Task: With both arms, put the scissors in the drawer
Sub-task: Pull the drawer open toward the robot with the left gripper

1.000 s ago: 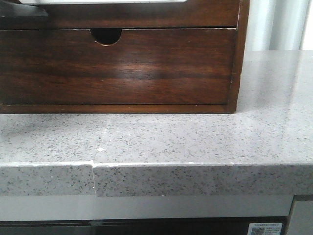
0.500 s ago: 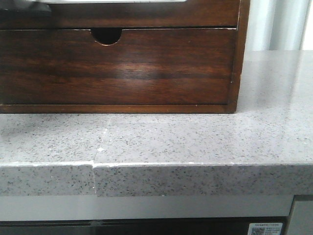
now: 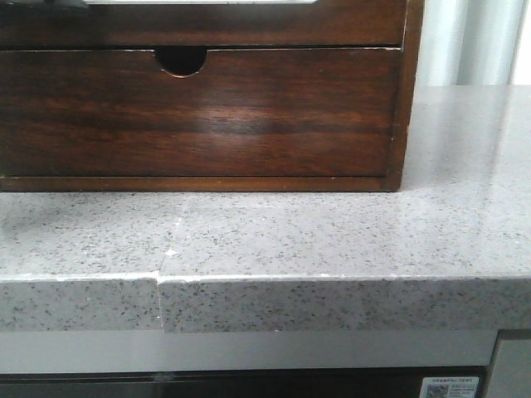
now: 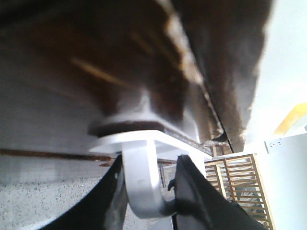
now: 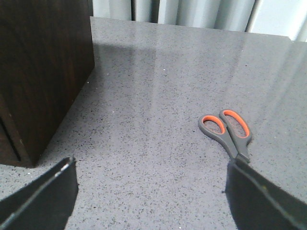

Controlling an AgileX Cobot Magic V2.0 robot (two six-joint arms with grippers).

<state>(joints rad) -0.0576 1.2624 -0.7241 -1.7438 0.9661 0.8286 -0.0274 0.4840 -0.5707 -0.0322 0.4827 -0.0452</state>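
Jaws: left pinching white handle (image 4: 144, 187) | right spread above scissors (image 5: 228, 132)

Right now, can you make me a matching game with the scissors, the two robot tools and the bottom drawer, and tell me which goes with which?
Things:
1. scissors
2. left tool
3. right tool
4. lower drawer front

Places or states:
A. open, holding nothing
B. has a half-round notch in its upper edge
C. lying flat on the grey counter
D. closed around a white handle

Pairs: 1-C, 2-D, 3-A, 4-B
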